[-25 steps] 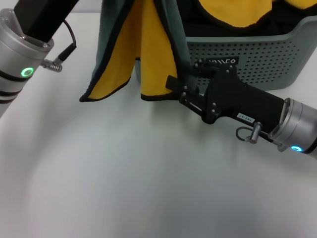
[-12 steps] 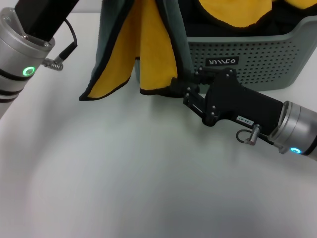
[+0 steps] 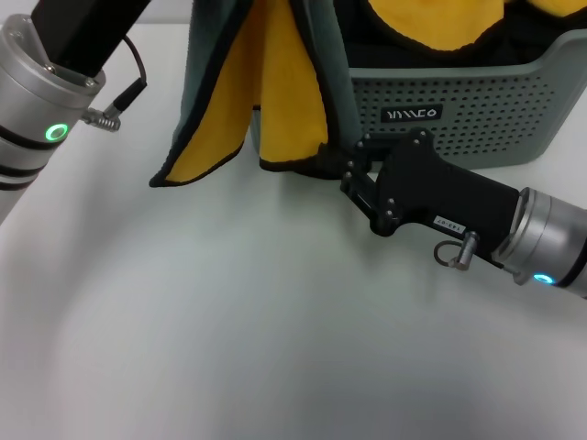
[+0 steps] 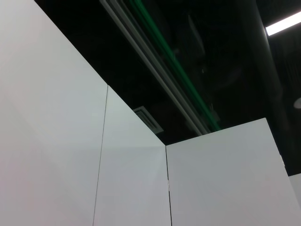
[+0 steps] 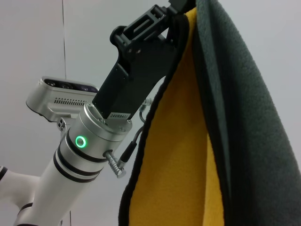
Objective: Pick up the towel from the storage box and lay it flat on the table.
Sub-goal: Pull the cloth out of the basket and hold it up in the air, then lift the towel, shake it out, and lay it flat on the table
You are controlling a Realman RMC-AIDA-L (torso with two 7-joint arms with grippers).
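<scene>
The towel (image 3: 284,101), yellow-orange on one side and dark grey-green on the other with black edging, hangs in folds from above the head view down to well above the white table (image 3: 229,321), in front of the storage box (image 3: 477,110). The right wrist view shows its hanging folds (image 5: 188,141), with my left gripper (image 5: 175,8) shut on its top edge. My left arm (image 3: 46,82) rises at the upper left. My right gripper (image 3: 335,165) is well above the table at the towel's lower right corner, touching it.
The grey-green basket at the back right holds other yellow and dark cloths (image 3: 431,23) bunched together. Its black label (image 3: 410,114) faces me just behind the right gripper. The left wrist view shows only white panels and a dark ceiling.
My right gripper has closed partway, staying at the towel's lower corner. The towel's bottom hem has lifted slightly. The left arm has barely moved.
</scene>
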